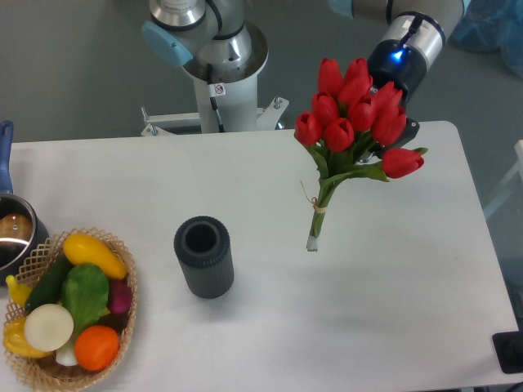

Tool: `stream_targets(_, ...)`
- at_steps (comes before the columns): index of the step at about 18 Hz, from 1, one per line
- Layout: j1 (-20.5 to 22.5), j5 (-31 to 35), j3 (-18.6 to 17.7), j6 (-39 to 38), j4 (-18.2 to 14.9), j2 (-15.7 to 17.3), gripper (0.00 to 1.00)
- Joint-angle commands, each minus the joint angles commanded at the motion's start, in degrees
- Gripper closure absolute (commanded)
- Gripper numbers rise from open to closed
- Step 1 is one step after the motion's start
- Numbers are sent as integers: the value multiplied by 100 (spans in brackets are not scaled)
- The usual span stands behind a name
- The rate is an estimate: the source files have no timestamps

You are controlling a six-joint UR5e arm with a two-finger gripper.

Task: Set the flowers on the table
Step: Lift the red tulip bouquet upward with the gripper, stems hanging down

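The flowers (351,114), a bunch of red tulips with green leaves and stems tied with pale twine, hang upright over the right half of the white table (351,318). The cut stem ends are well clear of the tabletop. My gripper (392,135) comes in from the upper right and sits behind the blooms. Its fingers are mostly hidden by the tulip heads and leaves. It appears shut on the bunch near the top of the stems.
A dark grey ribbed cylindrical vase (203,256) stands upright left of the stems, open top empty. A wicker basket (124,282) of colourful vegetables sits at the front left corner. A metal pot (11,237) is at the left edge. The robot's base (219,73) stands behind the table.
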Motion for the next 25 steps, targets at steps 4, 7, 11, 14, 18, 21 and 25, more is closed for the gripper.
stream_targets(4,9,0,52,-44,-9,0,56)
stream_targets(7,17,0,26,-18,-9,9,56)
stream_targets(11,-9,17,70,-35,-9,0,56)
stream_targets(14,-18,96,88,-44,-9,26,56)
stream_targets(18,-88,702,210,-61,-9,27,56)
stream_targets(21,-97,1342,255,-70,-17,61,56)
stream_targets(25,-88,2266,299,-70,-70,123,56)
